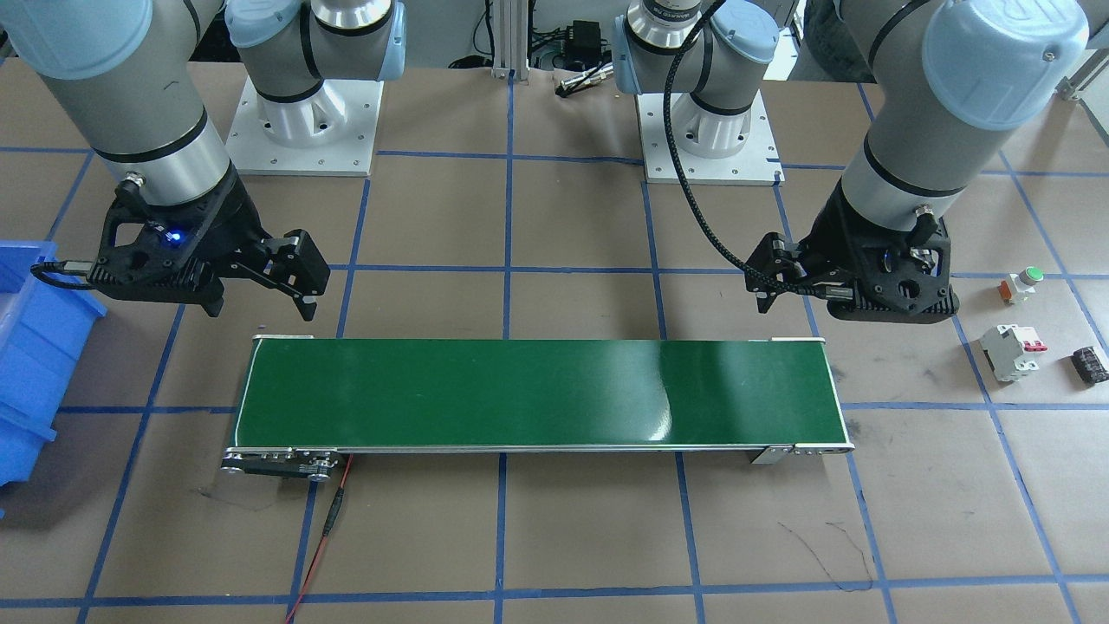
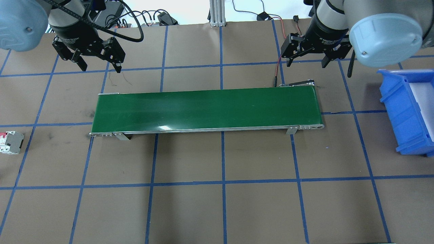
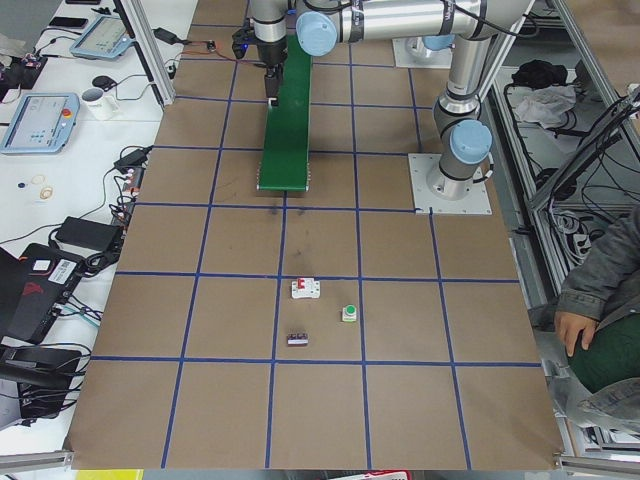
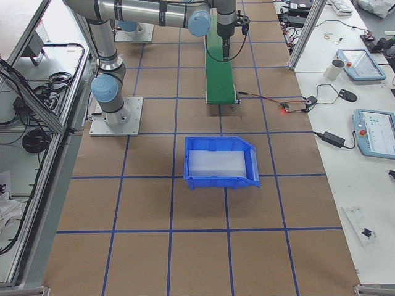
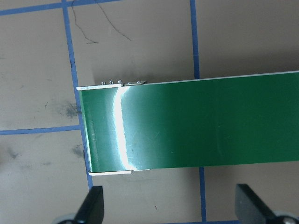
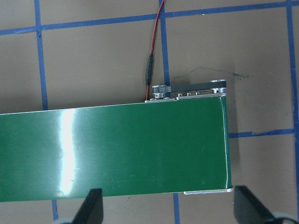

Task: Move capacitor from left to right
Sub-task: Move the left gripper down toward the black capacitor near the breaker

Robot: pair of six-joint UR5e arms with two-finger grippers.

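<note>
Jaws, left gripper (image 2: 100, 67): spread wide, nothing between them. Both fingertips (image 5: 95, 205) showed at the foot of the left wrist view with bare desk between. The gripper hung above the left end of the green conveyor belt (image 1: 537, 394).

Jaws, right gripper (image 2: 307, 62): likewise spread and empty, hung above the belt's right end.

Capacitor (image 1: 1090, 364): a small dark cylinder, lying on its side on the desk (image 1: 554, 537). It was close to the desk's left end edge and about midway between the two long edges. Nothing touched it.

Bearing from jaws: the capacitor lay outward from the left gripper, toward the left end edge and well apart from it. It was past the white circuit breaker (image 1: 1009, 351), with the green-capped push button (image 1: 1022, 284) near them on the robot's side.

Long axis: seemed to run roughly across the desk, from long edge to long edge, somewhat skewed. Too small to settle more closely.

Nearer arm: the left, by a wide margin. The right had the whole belt between it and the piece.

Judgement: pickup not yet begun. The left arm would need to travel toward the left end edge and clear the breaker. It would then set its fingers across the cylinder's short width.

Blue bin (image 2: 407, 112): just past the belt's right end.
</note>
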